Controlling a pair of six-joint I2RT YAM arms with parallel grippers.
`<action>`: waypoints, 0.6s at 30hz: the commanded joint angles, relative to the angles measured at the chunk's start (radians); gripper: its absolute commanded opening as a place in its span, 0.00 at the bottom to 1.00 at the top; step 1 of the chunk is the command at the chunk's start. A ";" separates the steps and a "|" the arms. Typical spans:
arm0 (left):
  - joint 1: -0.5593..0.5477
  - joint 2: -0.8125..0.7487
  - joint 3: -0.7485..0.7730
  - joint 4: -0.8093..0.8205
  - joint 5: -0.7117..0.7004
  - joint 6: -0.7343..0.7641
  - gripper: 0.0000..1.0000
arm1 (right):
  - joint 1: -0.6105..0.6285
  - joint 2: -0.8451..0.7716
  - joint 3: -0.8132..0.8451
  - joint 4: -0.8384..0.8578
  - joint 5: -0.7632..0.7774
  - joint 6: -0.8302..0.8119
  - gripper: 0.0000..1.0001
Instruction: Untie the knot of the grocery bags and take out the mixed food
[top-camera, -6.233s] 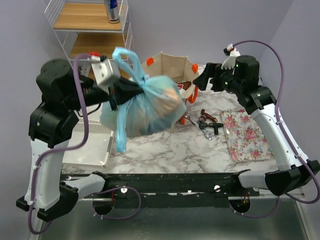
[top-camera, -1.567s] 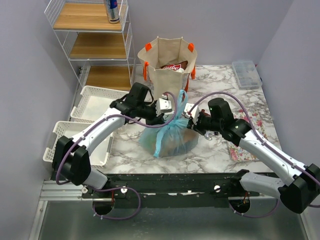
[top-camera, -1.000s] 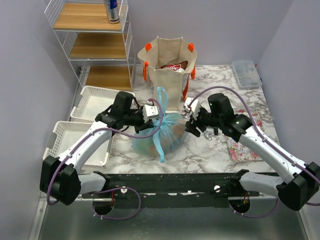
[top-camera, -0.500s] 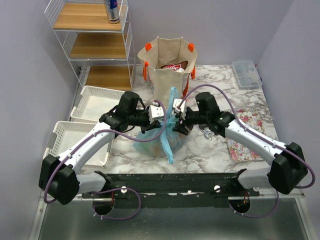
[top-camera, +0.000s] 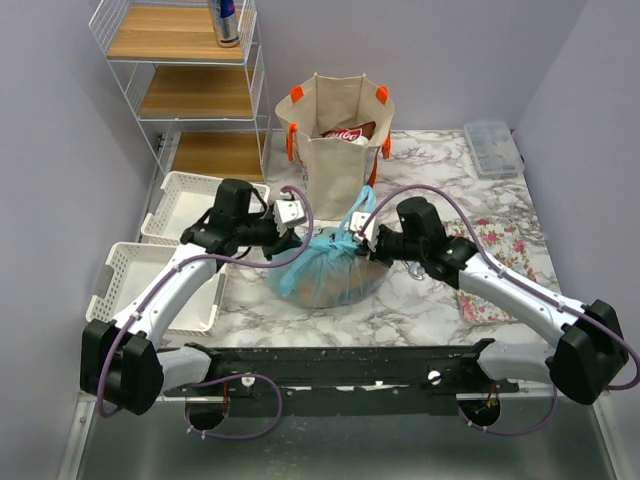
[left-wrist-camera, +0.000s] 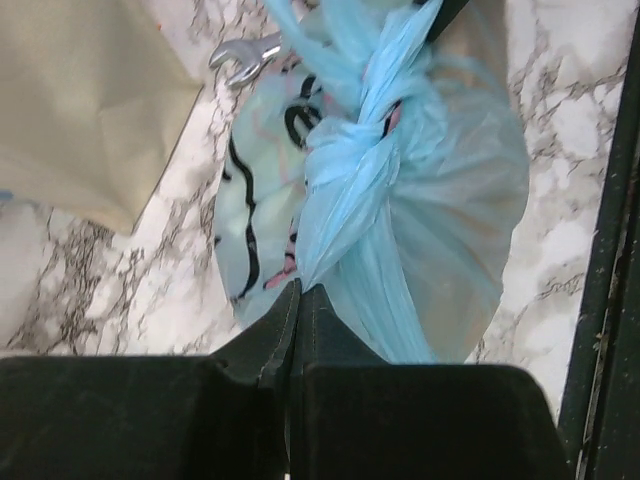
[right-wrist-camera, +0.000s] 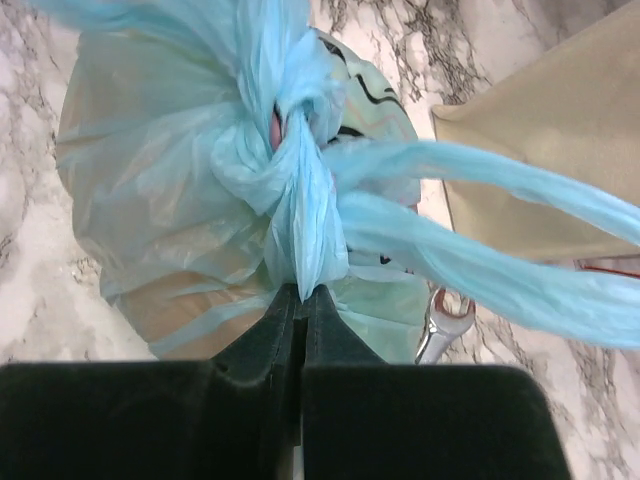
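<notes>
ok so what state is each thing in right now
plastic bag: resting on the table, knot tied
left gripper: shut on a strand of the plastic bag
right gripper: shut on another strand of it, opposite side
canvas tote: upright, top open, snack packet inside
drink can: upright on the top shelf

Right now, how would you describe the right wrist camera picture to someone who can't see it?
The right gripper, shut, pinches a strand of the thin translucent light-blue plastic bag right by its tied knot. The bag rests on the white marble table, with a boxy beige canvas tote and a silver metal wrench beside it.
</notes>
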 joint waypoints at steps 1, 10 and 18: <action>0.093 -0.060 -0.083 -0.057 -0.057 0.120 0.00 | -0.031 -0.086 -0.051 -0.141 0.106 -0.042 0.01; 0.150 -0.090 -0.119 -0.070 -0.083 0.164 0.00 | -0.097 -0.162 -0.099 -0.189 0.130 -0.071 0.01; 0.278 -0.080 -0.096 -0.094 -0.055 0.154 0.00 | -0.132 -0.196 -0.102 -0.186 0.149 -0.081 0.01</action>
